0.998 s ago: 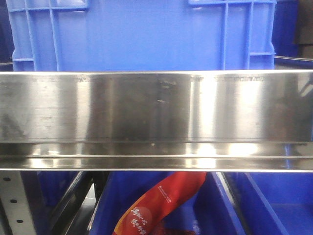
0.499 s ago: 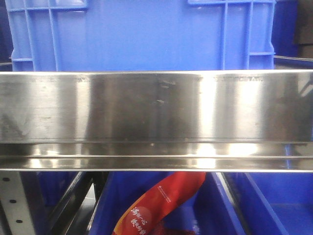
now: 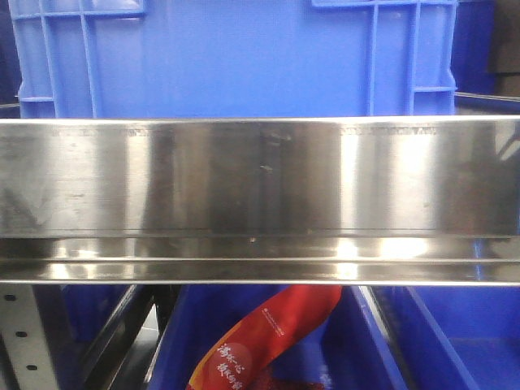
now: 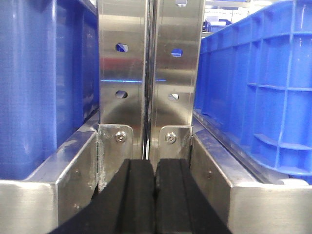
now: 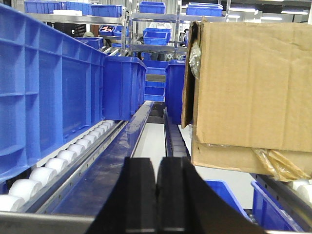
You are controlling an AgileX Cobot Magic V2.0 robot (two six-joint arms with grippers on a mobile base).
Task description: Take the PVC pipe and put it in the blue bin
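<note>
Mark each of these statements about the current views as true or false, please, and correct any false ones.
1. The left gripper has its fingers pressed together with nothing between them. True.
2. The right gripper holds a white curved pipe piece. False: its fingers are shut on nothing, and no pipe shows in any view.
3. A cardboard box sits to the right in the right wrist view. True.
4. The front view shows a green bin above the steel rail. False: the bin is blue.
5. A red printed bag shows below the rail. True.
</note>
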